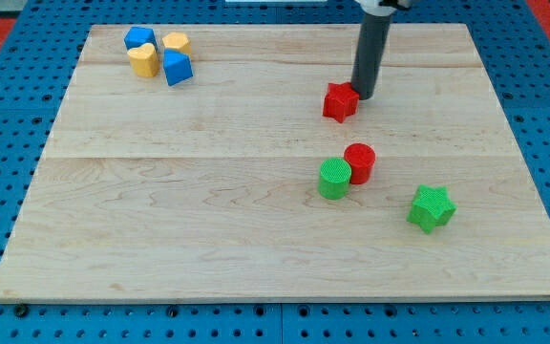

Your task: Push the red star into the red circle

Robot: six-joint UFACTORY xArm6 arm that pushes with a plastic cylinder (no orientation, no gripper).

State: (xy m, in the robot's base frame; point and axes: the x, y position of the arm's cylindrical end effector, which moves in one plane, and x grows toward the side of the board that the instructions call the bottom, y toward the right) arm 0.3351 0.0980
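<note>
**Tip at red star, upper right of board**

Camera view: no jaws on this rig; my tip [364, 96] holds nothing and touches the red star-shaped block [340, 102] at its right edge. Red cylindrical block [359, 162] lies near the view's middle, touching the green cylindrical block [333, 179], on the pale wooden board [208, 210].

We see a wooden board [208, 239] lying on a blue perforated surface [8, 115]. Near the view's top left corner of the board sits a tight cluster of four blocks: a blue block [139, 38], a yellow block [176, 42], a yellow heart-like block [142, 60], though its shape is hard for us to confirm, and a blue block [178, 68]. Toward the view's lower right stand a green cylinder [333, 179] and, well apart from it, a green star [432, 207].
</note>
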